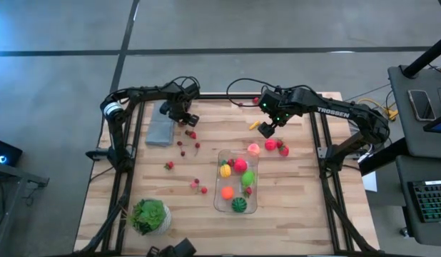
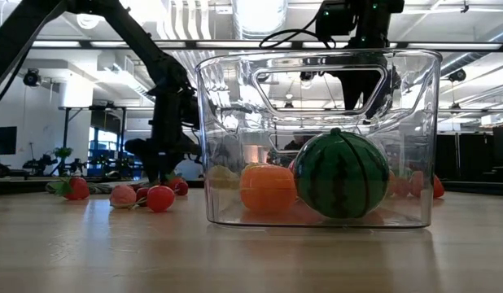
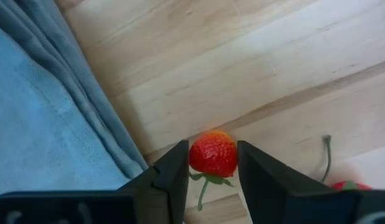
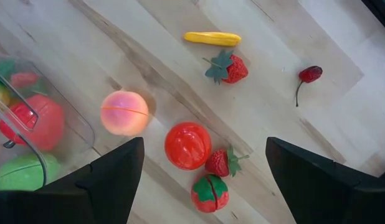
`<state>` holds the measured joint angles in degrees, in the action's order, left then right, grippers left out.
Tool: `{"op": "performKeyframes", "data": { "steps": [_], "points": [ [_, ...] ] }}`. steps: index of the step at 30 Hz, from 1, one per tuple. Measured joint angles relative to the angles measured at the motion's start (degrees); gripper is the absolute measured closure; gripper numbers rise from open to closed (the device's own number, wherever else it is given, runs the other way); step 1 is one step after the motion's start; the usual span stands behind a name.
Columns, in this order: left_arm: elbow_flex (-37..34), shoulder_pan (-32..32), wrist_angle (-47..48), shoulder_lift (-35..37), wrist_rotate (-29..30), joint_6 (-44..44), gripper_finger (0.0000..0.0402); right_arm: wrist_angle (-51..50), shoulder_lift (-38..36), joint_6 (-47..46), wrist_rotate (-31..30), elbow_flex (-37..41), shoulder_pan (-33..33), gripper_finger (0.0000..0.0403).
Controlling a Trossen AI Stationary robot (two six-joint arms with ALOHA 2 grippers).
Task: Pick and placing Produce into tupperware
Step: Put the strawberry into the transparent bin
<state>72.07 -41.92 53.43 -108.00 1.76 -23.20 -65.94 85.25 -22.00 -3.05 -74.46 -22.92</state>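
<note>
My left gripper (image 1: 186,120) stands at the table's far left, next to the grey-blue cloth (image 1: 160,130), fingers pointing down and shut on a red strawberry (image 3: 212,154). My right gripper (image 1: 267,128) hangs open above loose produce at the far right: a peach (image 4: 124,112), a red tomato (image 4: 188,145), strawberries (image 4: 227,68) and a yellow piece (image 4: 212,38). The clear tupperware (image 1: 219,178) stands in the middle of the table. It holds a striped green ball (image 2: 342,174), an orange piece (image 2: 267,188) and other pieces. My left gripper pinches the strawberry by its two opposite sides (image 3: 194,157) between the two fingers. The fingers come from above, pointing down. The berry sits low by the wooden table top, its green leaf cap and stem toward the wrist, right beside the cloth's edge (image 3: 127,152).
Small red berries (image 1: 182,143) lie scattered between the cloth and the tupperware, and one with a stem (image 3: 348,185) lies close to my left gripper. A leafy plant in a white pot (image 1: 149,215) stands at the near left corner. Bare wood lies near the front edge.
</note>
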Motion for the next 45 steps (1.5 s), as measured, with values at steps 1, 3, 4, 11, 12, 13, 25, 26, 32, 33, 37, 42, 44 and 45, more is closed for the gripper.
{"op": "performKeyframes", "data": {
  "steps": [1, 3, 4, 11, 12, 13, 25, 26, 32, 33, 37, 42, 44, 45],
  "points": [
    [-0.06, 0.03, 0.33, 0.05, 0.0, -0.04, 0.0293, -0.01, 0.02, 0.0, 0.01, 0.0, 0.0, 0.0076],
    [-0.09, 0.35, 0.82, 0.19, -0.04, -0.38, 0.0293, -0.08, 0.02, -0.01, 0.04, 0.0, 0.0, 0.0076],
    [0.02, 0.55, 1.21, 0.35, -0.14, -0.41, 0.0294, -0.13, 0.02, -0.02, 0.04, 0.0, 0.0, 0.0076],
    [1.11, 3.87, 1.5, 4.83, -3.98, -2.22, 0.0294, -0.28, 0.02, -0.02, 0.2, 0.0, -0.01, 0.0076],
    [1.29, 4.95, 1.18, 6.16, -4.63, -2.44, 0.0294, -0.3, 0.02, -0.05, 0.21, 0.0, 0.0, 0.0076],
    [1.43, 6.32, 0.78, 7.61, -5.3, -2.79, 0.0294, -0.31, 0.02, -0.3, 0.28, 0.0, 0.0, 0.0076],
    [0.74, 31.53, -22.87, 21.36, -11.22, 4.04, 0.0295, -0.29, 0.01, -6.18, 0.4, 0.0, 0.0, 0.0076],
    [0.74, 33.13, -24.63, 21.37, -11.21, 4.13, 0.0295, -0.28, 0.01, -6.92, 0.4, 0.0, 0.0, 0.0076],
    [0.63, 38.81, -31.63, 17.34, -11.92, 3.96, 0.0295, -0.18, 0.01, -8.12, 0.42, 0.0, 0.0, 0.0076],
    [0.6, 39.09, -31.98, 16.56, -12.28, 2.99, 0.0295, -0.08, 0.01, -8.11, 0.42, 0.0, 0.01, 0.0076],
    [0.08, 40.67, -35.98, 14.17, -12.37, -3.06, 0.0294, 0.04, 0.0, -8.2, 0.44, 0.0, 0.17, 0.0076],
    [-0.57, 42.7, -39.23, 14.25, -12.43, -7.85, 0.0256, -0.19, -0.09, -10.43, 0.64, -0.9, 1.39, 0.0076],
    [-0.99, 42.5, -38.87, 14.26, -12.08, -9.73, 0.0225, -0.26, -0.19, -10.56, 0.63, -1.74, 1.95, 0.0076],
    [-1.11, 42.42, -38.89, 14.24, -11.92, -10.54, 0.0208, -0.3, -0.2, -10.58, 0.58, -2.25, 2.29, 0.0076]
  ]
}}
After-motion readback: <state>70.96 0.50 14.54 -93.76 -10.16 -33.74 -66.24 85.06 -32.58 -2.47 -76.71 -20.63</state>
